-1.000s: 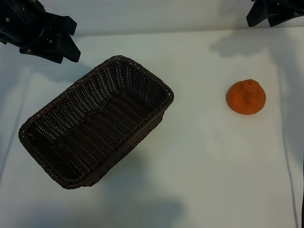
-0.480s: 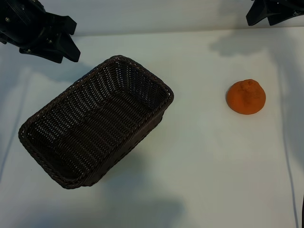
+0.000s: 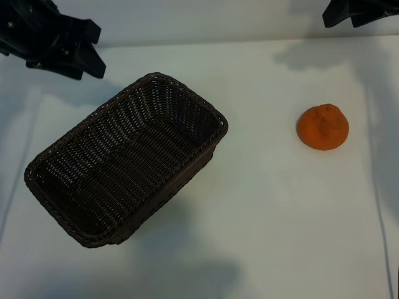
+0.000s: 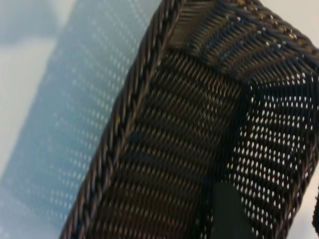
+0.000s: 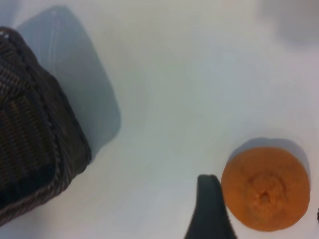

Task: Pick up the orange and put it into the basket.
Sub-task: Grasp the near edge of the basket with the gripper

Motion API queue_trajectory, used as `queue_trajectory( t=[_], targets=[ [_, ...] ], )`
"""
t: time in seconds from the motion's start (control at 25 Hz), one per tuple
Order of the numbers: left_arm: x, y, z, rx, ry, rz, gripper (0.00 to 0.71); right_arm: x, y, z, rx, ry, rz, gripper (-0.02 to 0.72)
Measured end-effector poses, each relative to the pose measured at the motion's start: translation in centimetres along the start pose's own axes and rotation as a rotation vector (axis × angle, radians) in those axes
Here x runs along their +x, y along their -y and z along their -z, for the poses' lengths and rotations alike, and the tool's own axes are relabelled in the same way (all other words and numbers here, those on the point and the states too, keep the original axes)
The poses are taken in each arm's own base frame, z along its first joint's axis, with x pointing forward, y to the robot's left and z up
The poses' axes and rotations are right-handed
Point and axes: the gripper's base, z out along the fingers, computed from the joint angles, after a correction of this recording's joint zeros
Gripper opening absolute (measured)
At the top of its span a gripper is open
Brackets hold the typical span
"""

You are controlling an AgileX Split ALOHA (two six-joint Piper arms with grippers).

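One orange (image 3: 322,127) on a white surface (image 3: 268,205), well apart from one wicker basket (image 3: 124,159), nothing between them, left claw (image 3: 75,53) and right claw (image 3: 349,11) both parted, holding nothing

Orange (image 3: 322,127) (knob up) on table; basket (image 3: 75,134) apart.

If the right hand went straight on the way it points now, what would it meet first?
Probably the orange: in the right wrist view it lies just beside one finger of the right hand, on the bare table. Depth is unclear; it might touch the table first.
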Motion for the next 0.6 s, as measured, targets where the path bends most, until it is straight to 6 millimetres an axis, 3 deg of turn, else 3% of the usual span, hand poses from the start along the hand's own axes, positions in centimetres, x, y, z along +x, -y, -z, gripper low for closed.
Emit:
queue_trajectory(
  t=[0.6],
  targets=[
    [-0.33,-0.09,0.01,-0.01,0.036,-0.013,0.444,-0.07,0.02,0.0,0.002,0.008,0.0,0.489]
  ],
)
